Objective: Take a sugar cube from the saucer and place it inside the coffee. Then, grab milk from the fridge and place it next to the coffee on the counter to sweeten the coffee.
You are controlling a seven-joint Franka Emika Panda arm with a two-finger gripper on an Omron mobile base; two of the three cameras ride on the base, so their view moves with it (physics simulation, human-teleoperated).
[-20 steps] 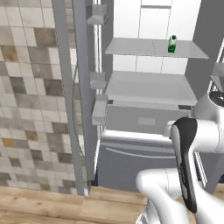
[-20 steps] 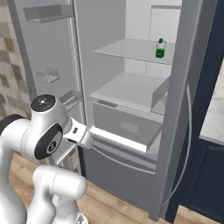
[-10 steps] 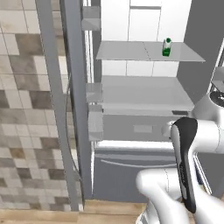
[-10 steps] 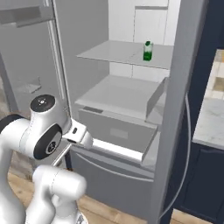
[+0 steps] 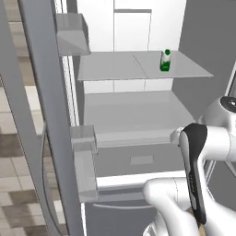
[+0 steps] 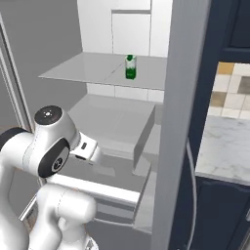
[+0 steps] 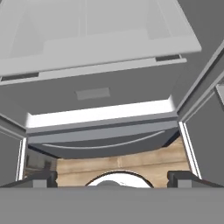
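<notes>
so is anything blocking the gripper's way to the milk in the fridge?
Nothing visible does. The fridge door is open and the milk stands alone on the upper shelf, near its front edge. The gripper is open and points low, at the drawer, so it has to lift to shelf height.

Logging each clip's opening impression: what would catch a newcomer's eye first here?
The small white carton with a green cap stands alone on the upper shelf of the open light-grey fridge. In the hand view, the open gripper faces the fridge's lower drawers.
</notes>
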